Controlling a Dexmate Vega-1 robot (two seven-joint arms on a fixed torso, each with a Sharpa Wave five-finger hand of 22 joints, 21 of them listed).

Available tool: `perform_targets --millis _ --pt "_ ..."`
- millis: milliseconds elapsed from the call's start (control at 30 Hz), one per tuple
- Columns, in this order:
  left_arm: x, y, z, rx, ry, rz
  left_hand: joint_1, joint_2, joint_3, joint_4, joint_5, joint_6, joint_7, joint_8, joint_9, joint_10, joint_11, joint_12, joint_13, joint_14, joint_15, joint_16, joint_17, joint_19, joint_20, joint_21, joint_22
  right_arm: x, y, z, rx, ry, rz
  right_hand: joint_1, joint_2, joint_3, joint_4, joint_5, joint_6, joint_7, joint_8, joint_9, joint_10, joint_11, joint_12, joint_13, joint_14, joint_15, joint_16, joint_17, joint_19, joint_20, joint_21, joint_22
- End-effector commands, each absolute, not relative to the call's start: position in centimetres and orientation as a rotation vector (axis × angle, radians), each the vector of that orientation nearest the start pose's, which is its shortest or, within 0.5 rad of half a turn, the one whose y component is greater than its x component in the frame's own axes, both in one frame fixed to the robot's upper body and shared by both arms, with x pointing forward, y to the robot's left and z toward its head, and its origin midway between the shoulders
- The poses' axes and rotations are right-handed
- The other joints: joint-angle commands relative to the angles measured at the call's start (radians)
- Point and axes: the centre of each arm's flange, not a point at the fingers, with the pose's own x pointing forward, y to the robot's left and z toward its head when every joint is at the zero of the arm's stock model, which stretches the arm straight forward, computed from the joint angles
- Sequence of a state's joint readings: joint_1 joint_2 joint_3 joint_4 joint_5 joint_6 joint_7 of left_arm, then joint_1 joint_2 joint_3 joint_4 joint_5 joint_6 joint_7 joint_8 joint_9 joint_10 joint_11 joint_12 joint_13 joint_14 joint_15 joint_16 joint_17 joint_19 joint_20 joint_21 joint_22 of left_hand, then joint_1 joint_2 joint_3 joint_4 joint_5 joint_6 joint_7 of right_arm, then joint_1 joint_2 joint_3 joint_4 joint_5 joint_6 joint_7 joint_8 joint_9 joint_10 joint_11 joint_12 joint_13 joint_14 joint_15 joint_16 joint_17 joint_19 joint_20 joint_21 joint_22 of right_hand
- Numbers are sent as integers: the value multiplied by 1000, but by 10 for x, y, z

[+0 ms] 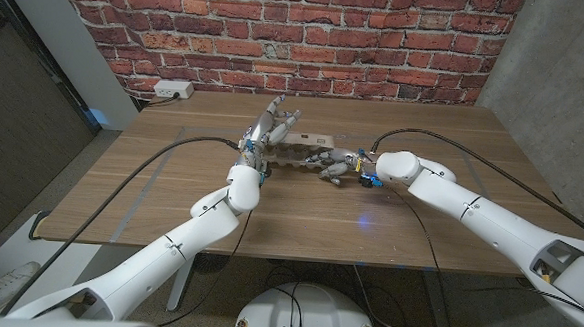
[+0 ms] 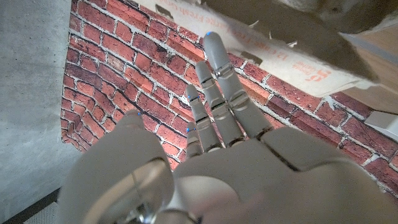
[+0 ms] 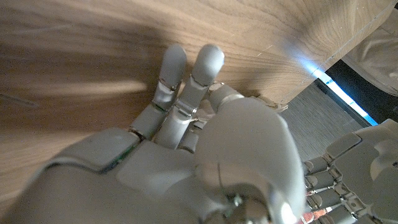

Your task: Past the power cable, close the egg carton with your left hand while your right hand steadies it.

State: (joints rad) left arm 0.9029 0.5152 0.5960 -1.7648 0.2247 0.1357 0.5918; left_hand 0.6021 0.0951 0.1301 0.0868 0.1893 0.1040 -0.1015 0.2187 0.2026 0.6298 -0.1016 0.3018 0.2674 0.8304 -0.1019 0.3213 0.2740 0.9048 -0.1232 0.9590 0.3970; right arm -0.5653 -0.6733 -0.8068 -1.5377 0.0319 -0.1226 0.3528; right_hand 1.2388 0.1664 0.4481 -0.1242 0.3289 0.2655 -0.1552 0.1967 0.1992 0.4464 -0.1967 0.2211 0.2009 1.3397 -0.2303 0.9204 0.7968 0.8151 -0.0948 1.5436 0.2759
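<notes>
Worktop (image 1: 170,192) with egg carton (image 1: 308,146) and two robot hands, brick wall (image 1: 279,28) behind.
Egg carton: grey pulp, far middle of worktop, lid partly raised. Left robot hand (image 1: 269,125): fingers spread and extended, against the carton's left end by the lid. Right robot hand (image 1: 334,166): fingers curled, at the carton's near right side; hold cannot be told. Power strip (image 1: 174,89): white, far left edge.

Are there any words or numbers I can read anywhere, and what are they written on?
Red print runs along the egg carton lid in the left wrist view, upside down and too blurred to read.
The wall socket in the head view bears nothing I can make out.
No other text is in view.
</notes>
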Motion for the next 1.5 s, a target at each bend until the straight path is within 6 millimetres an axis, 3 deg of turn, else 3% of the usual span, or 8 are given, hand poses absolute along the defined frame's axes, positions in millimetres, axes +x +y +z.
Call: perform_targets --millis 33,300,800,933,1000,1133,1367,1500 --pt "566 154 -5 620 -878 203 -2 5 9 -4 7 13 -1 5 2 7 -5 1 3 -6 -63 -7 2 -13 -6 11 8 623 -145 -16 -1007 -436 586 -6 7 -7 -8 -8 24 -25 10 4 21 -7 7 3 8 1 8 10 -4 -121 10 10" --pt "565 152 -3 622 -894 197 0 6 13 -5 8 13 0 4 2 11 -6 1 4 -8 -62 -11 2 -21 -5 15 9 614 -149 -15 -956 -468 587 -1 10 -15 -18 -26 81 -55 17 5 66 -10 14 4 17 1 33 33 2 -121 14 23" --pt "563 151 0 621 -911 196 1 8 19 -7 8 11 -2 1 2 11 -8 -4 7 -10 -61 -16 3 -42 2 18 5 596 -168 -17 -889 -473 575 -16 -2 -44 -20 -62 189 -56 19 10 146 -8 21 9 19 2 59 54 -6 -120 16 47" --pt "563 155 0 627 -911 202 0 8 20 -7 8 11 -2 0 2 13 -6 -5 8 -11 -60 -18 3 -54 5 15 0 589 -175 -17 -875 -472 541 -41 -10 -69 -16 -79 244 -49 24 16 213 -6 43 26 4 2 59 50 -9 -121 17 57" --pt "563 156 0 629 -907 198 -1 7 24 -7 8 13 -2 -1 3 14 -6 -10 9 -35 -58 -31 4 -97 27 4 -11 588 -177 -16 -869 -473 532 -66 -16 -88 -7 -90 259 -50 23 19 251 -6 58 37 5 2 62 46 -12 -119 15 57" --pt "568 160 -4 644 -892 187 -17 7 38 -3 6 18 1 -5 3 8 2 -35 15 -159 -20 -79 12 -362 156 -96 -88 581 -183 -13 -853 -488 486 -132 -19 -123 13 -111 322 -37 34 28 329 -3 94 73 -5 2 77 59 -14 -119 11 57" --pt "572 164 -9 651 -875 168 -24 10 45 -1 5 5 -4 -11 3 -8 3 -48 18 -198 -8 -89 14 -438 182 -137 -122 576 -188 -6 -827 -516 423 -175 -13 -143 6 -123 392 -43 57 65 468 -4 164 149 -9 2 87 49 -10 -121 11 65" --pt "570 169 -9 639 -880 172 -27 11 48 0 5 1 -4 -12 3 -9 3 -51 19 -215 -4 -93 14 -475 194 -158 -138 575 -188 -3 -795 -546 395 -188 -11 -145 7 -125 397 -43 58 74 478 -3 172 170 -10 3 96 57 -7 -121 11 67"
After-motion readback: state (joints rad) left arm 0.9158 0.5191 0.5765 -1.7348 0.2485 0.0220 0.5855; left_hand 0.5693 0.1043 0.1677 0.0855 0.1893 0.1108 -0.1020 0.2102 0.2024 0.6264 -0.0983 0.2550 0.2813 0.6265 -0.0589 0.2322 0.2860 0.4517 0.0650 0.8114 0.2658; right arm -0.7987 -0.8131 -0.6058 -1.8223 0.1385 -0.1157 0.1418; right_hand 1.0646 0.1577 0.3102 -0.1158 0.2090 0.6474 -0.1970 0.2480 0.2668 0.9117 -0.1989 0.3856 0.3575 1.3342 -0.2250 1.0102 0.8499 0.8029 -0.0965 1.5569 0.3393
